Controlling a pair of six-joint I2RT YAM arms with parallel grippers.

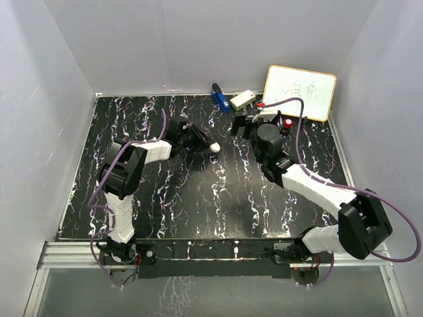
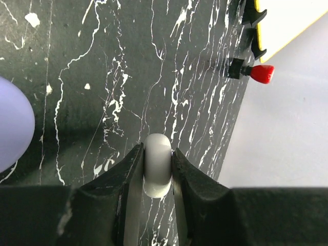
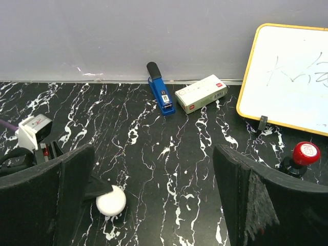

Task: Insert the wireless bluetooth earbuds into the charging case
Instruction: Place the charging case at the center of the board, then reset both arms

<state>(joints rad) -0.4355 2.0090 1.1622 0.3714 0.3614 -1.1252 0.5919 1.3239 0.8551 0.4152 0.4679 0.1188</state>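
left end effector (image 2: 157, 155) is closed on the white charging case (image 2: 157, 171), gripped edge-on. right end effector (image 3: 154, 177) is wide open and empty over the worktop (image 3: 154, 133), with the case near its left finger. earbuds not discernible in any view. judgement: hold the case steady, opening accessible, then locate a bud.

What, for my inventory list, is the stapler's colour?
Stapler: blue, black top; best in right wrist view.
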